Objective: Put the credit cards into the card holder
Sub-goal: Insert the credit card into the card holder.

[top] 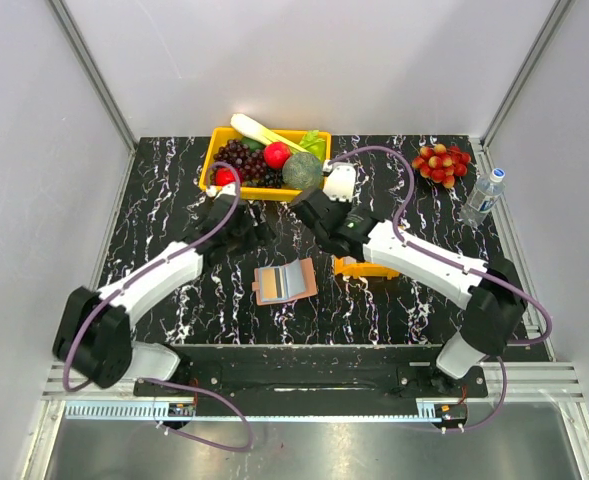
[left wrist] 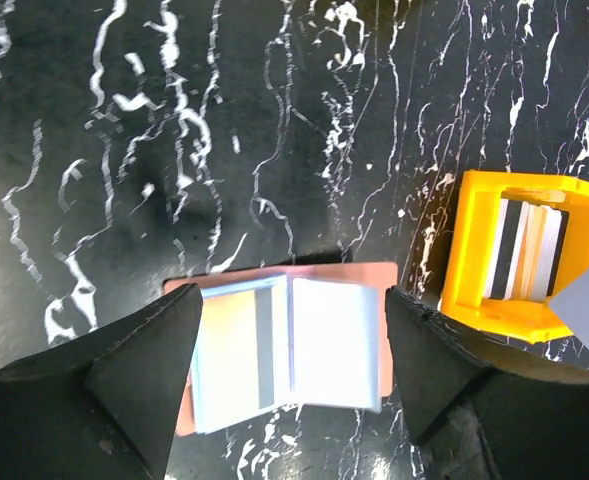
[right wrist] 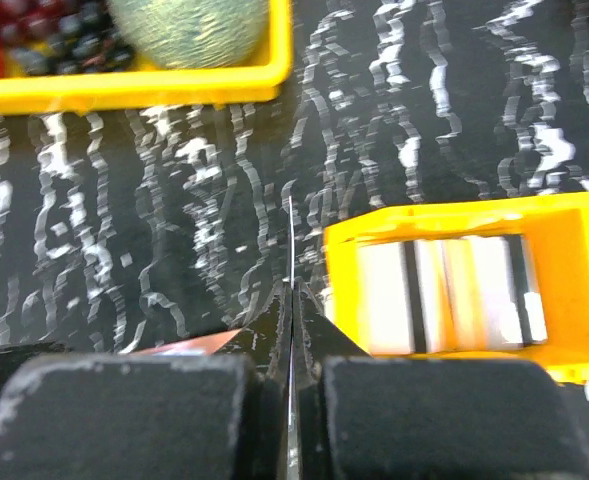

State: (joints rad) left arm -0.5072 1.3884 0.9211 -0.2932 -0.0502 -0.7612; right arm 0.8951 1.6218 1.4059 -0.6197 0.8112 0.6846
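Note:
The tan-pink card holder lies open on the black marble table, pale slots up. It also shows in the left wrist view, where a beige card with a grey stripe lies on its left half. My left gripper hangs open and empty above it. My right gripper is shut on a thin credit card, seen edge-on, held between the holder's edge and the orange tray. More cards stand in that tray.
A yellow fruit bin with grapes and vegetables stands at the back. A cluster of red and yellow fruit and a water bottle are at the back right. Grey walls close in the table.

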